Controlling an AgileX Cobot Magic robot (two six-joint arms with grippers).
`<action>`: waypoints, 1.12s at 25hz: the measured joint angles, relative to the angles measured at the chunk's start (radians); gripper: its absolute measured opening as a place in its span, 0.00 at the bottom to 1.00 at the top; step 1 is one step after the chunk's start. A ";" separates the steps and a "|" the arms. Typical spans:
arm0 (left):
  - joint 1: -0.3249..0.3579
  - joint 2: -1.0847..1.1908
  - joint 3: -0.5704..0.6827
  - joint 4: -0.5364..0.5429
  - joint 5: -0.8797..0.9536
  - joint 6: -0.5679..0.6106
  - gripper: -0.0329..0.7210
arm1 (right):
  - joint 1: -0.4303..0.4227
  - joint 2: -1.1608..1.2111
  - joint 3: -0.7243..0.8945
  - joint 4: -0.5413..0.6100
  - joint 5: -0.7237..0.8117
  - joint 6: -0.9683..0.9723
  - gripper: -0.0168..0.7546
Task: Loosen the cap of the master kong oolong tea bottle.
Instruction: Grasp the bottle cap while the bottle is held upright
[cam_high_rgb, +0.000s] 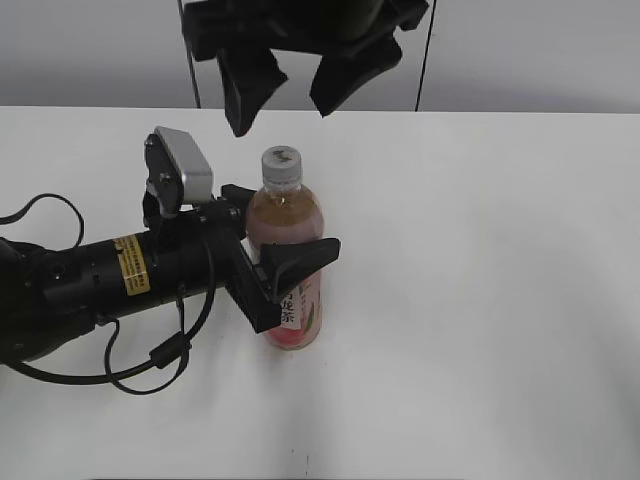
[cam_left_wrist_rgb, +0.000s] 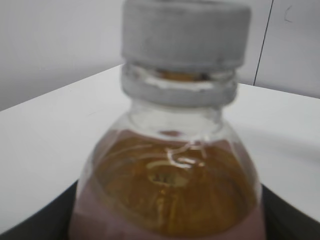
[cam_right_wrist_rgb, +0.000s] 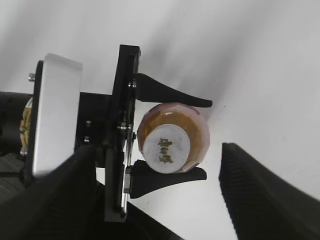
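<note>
The cap (cam_high_rgb: 281, 163) sits on the neck of the master kong oolong tea bottle (cam_high_rgb: 288, 262), which stands upright approx. mid-surface, a bit left of centre in the exterior view. Cap is white w/ a small grey mark on top; the right wrist view looks straight down on it (cam_right_wrist_rgb: 167, 148). In the left wrist view the cap (cam_left_wrist_rgb: 186, 33) and the bottle (cam_left_wrist_rgb: 170, 180) fill the pic, blurred, amber tea up to the shoulder.

Left claw (cam_high_rgb: 285, 270) comes in from the left, arm lying low, and is clamped on the bottle body, one finger each side, touching the plastic; same grip seen from above (cam_right_wrist_rgb: 172, 137).

Right claw (cam_high_rgb: 290, 85) hangs above the cap, not touching it, fingers spread wide; nothing between them.

The white surface (cam_high_rgb: 480, 300) carries the bottle.
</note>
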 joint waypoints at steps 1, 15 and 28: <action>0.000 0.000 0.000 0.000 0.000 0.000 0.63 | 0.000 -0.001 0.000 0.004 0.000 0.037 0.77; 0.000 0.000 0.000 -0.001 0.000 0.000 0.63 | 0.000 0.020 0.036 0.040 0.000 0.132 0.73; 0.000 0.000 0.000 0.000 0.000 -0.001 0.63 | 0.000 0.057 0.036 -0.021 0.000 0.133 0.63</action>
